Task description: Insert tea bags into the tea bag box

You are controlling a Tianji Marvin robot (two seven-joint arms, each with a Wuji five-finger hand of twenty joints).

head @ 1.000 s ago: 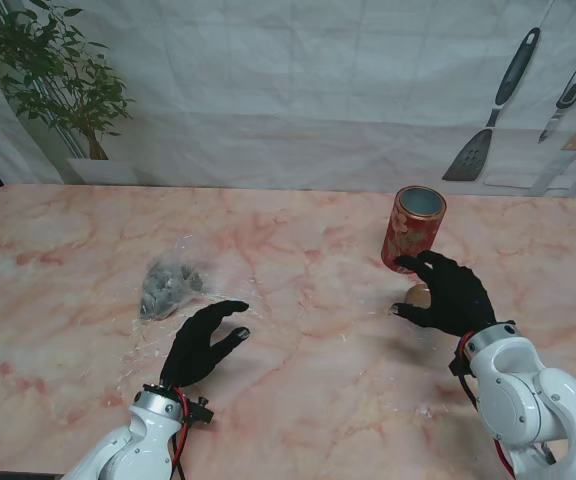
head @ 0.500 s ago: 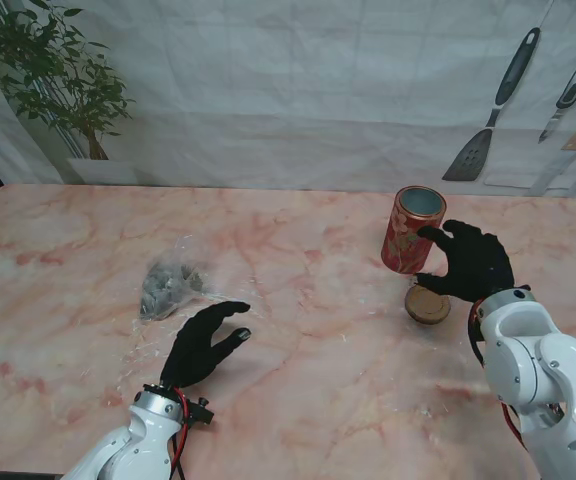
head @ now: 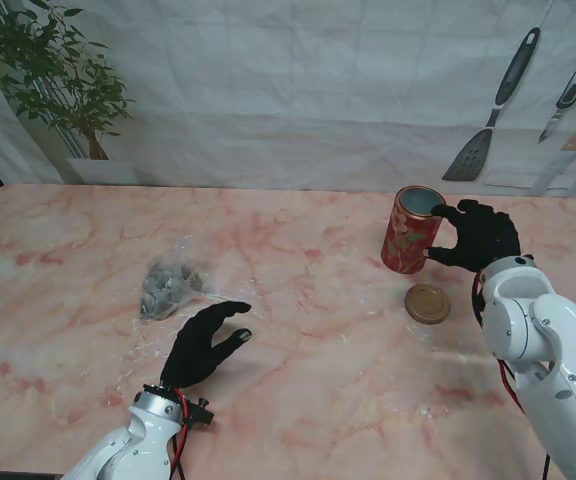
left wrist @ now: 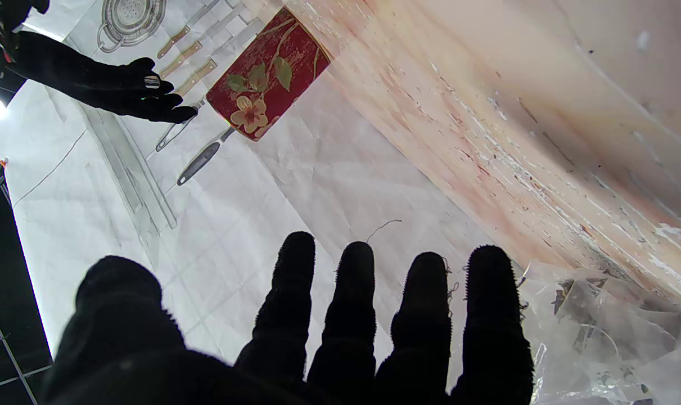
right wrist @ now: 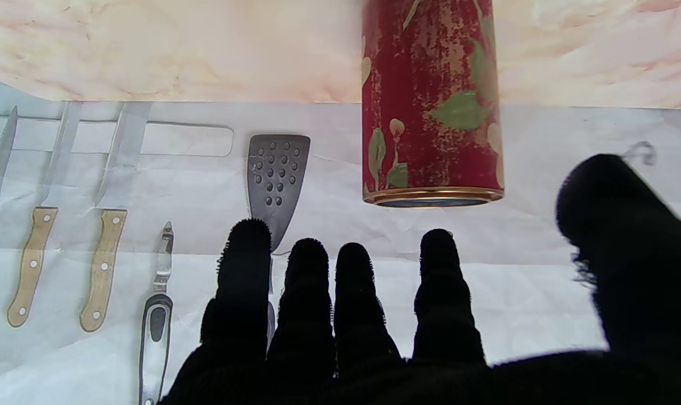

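Clear plastic bag of grey tea bags (head: 171, 284) lies on the pink marble tabletop (head: 298, 340), just far-left of the left robot hand (head: 204, 344), fingers spread, empty. Red floral tin (head: 412, 230), upright and lidless, stands far right beside the right robot hand (head: 478, 236), also spread and empty.

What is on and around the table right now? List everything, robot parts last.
tea tin: one, red with flower print, upright and open, right side of table.
lid: one, brown, flat on table, nearer to me than the tin.
bag of tea bags: one, clear plastic with grey contents, left side.
table: one, pink marble.
backdrop: one, white, printed with utensils.
plant: one, green, far left corner.
left hand: black glove, open, beside the bag.
right hand: black glove, open, beside the tin.
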